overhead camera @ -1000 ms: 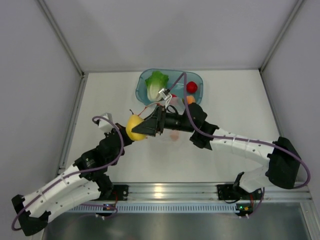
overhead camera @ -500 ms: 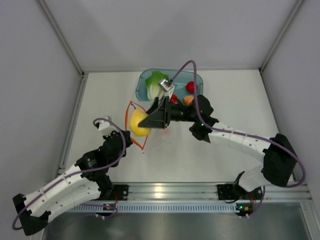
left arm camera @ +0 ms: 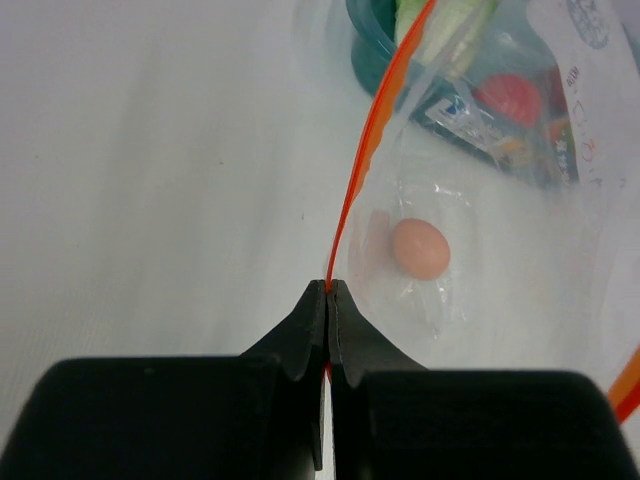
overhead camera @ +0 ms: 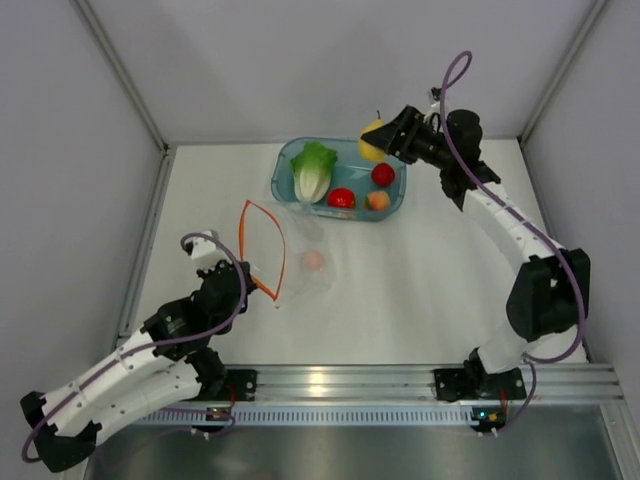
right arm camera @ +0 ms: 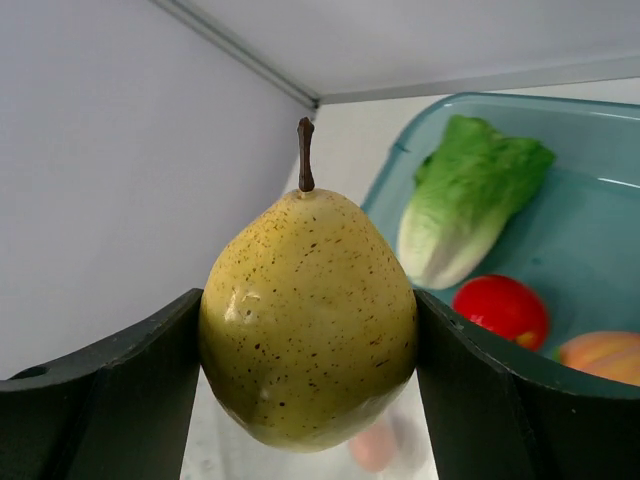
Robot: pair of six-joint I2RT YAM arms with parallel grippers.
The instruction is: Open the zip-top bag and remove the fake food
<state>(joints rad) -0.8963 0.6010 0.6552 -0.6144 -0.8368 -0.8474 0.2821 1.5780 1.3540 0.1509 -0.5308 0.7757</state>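
The clear zip-top bag [overhead camera: 303, 262] lies open on the table, its orange-red zip strip [overhead camera: 266, 247] standing in a loop. My left gripper [overhead camera: 262, 287] is shut on that strip [left arm camera: 352, 190] at the near corner. A brown egg [overhead camera: 313, 259] remains inside the bag [left arm camera: 420, 248]. My right gripper [overhead camera: 388, 141] is shut on a yellow pear [right arm camera: 308, 320], held in the air over the far edge of the teal bin [overhead camera: 283, 172]. In the bin lie the lettuce head [overhead camera: 312, 172], two red pieces [overhead camera: 341, 198] [overhead camera: 383, 174] and a small orange piece [overhead camera: 377, 200].
The bin [right arm camera: 590, 240] stands against the back wall, between grey side walls. A metal rail [overhead camera: 330, 380] runs along the near table edge, and the left arm [overhead camera: 130, 360] lies low at the front left.
The right arm has lifted the pear out of the bag's mouth and swung it back and right to above the bin. The bag still stands open, with the left gripper still pinching the strip.
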